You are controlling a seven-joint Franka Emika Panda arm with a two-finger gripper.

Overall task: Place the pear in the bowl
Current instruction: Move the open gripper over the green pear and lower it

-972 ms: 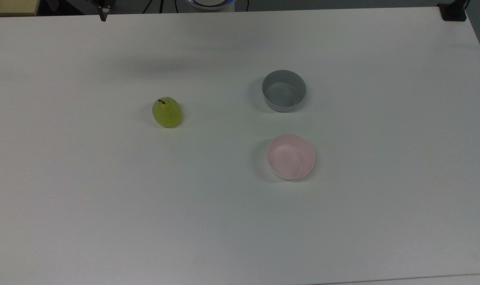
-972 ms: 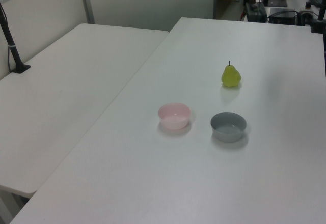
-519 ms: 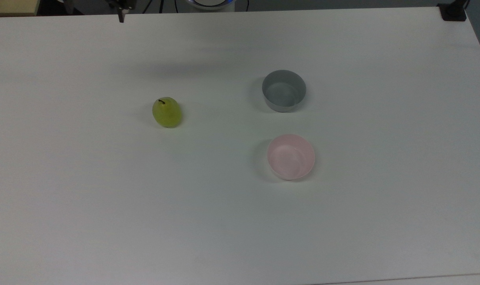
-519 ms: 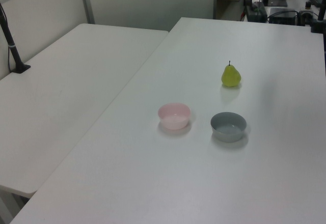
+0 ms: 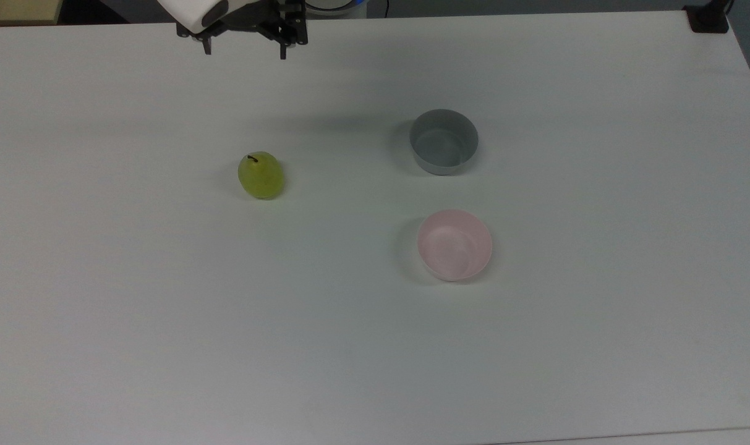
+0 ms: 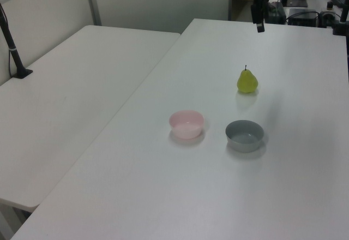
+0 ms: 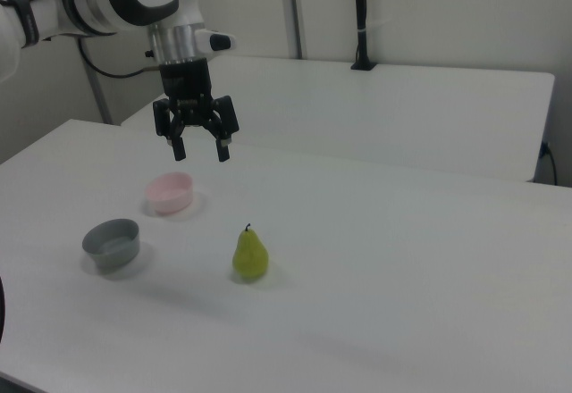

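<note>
- We see the pear (image 5: 261,175) standing upright on the white counter (image 5: 164,321), stem up, well in from every edge and toward the top view's left half.
- The bowl (image 5: 455,245), pale pink and empty, sits well apart from the pear toward the top view's right, nearer the counter's near edge; a grey bowl (image 5: 444,141) stands just behind it, toward the far edge.
- Our end effector (image 7: 198,148) hangs high over the counter's far edge, well apart from the pear, fingers spread wide with nothing between them.
- We judge the step in hand to be the approach. To do it well, we should centre over the pear's fat lower body, descend straight, and close below the narrow neck so the fruit does not squirt out or tip.
- On the carry, we should aim for the pink bowl and not the grey one beside it.
- Against half a second ago, the end effector has come further in over the far edge in the top view; pear and both bowls have not shifted.
</note>
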